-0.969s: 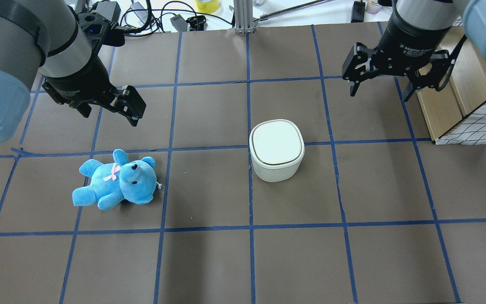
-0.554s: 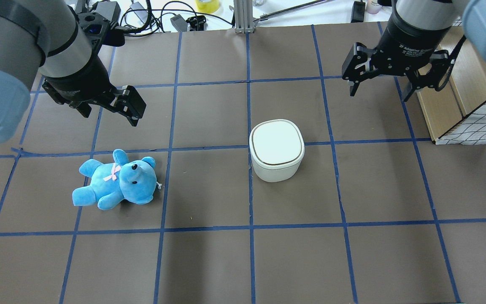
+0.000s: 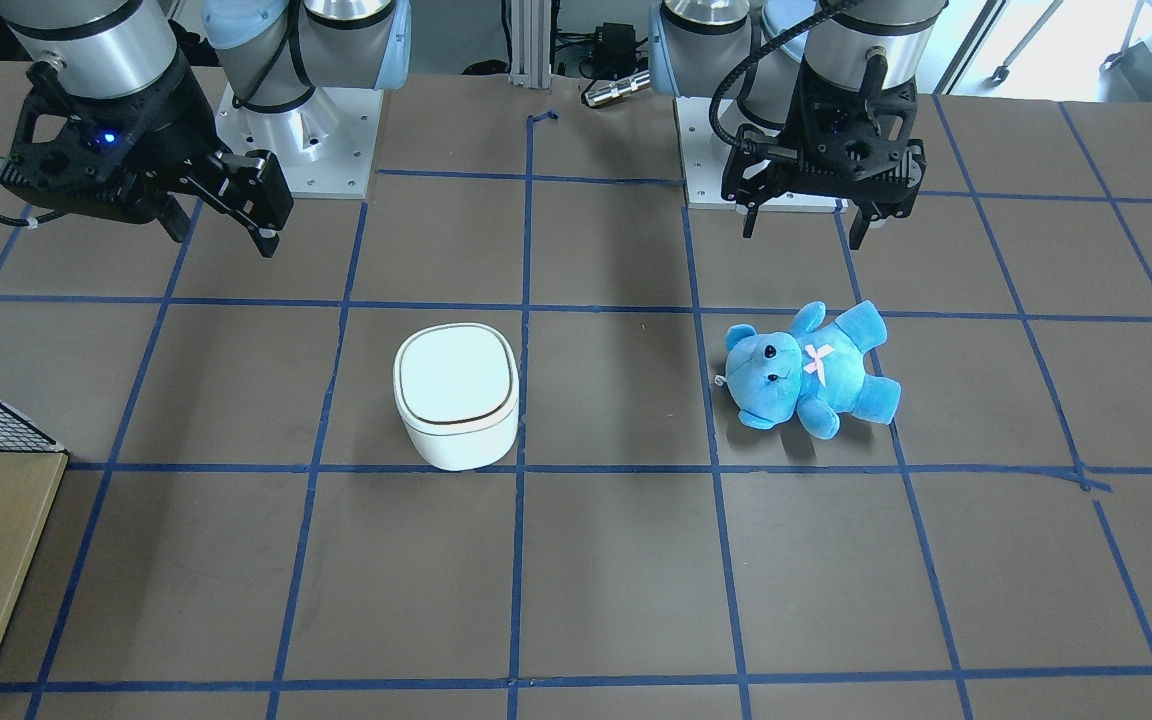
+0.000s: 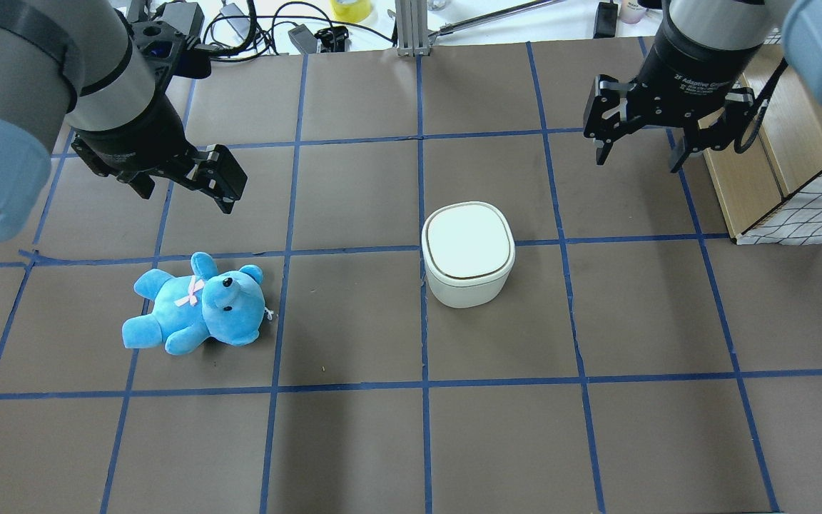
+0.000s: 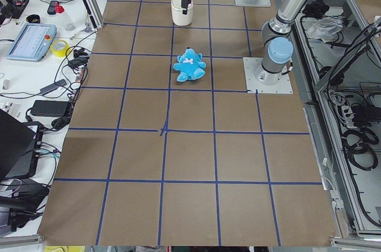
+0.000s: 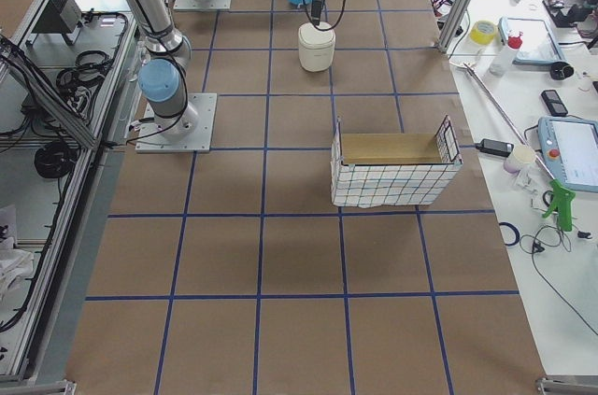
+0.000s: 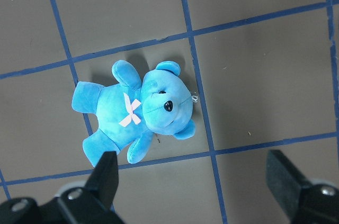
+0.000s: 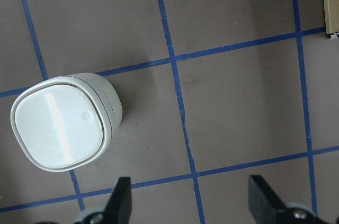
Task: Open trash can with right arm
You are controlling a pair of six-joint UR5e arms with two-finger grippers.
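Note:
The white trash can (image 4: 468, 253) stands near the table's middle with its lid shut; it also shows in the front view (image 3: 456, 395) and at the left of the right wrist view (image 8: 63, 123). My right gripper (image 4: 638, 160) is open and empty. It hangs above the table, behind and to the right of the can, apart from it. In the front view it is the gripper (image 3: 221, 235) with the blue light. My left gripper (image 4: 186, 200) is open and empty above the blue teddy bear (image 4: 197, 307).
A wire-mesh basket with a wooden box (image 4: 796, 200) stands at the table's right edge, close to the right arm. Cables and tools lie beyond the far edge. Blue tape lines grid the brown table (image 4: 354, 442).
My right gripper has closed slightly but is still open. The left arm, the can and the bear have not moved.

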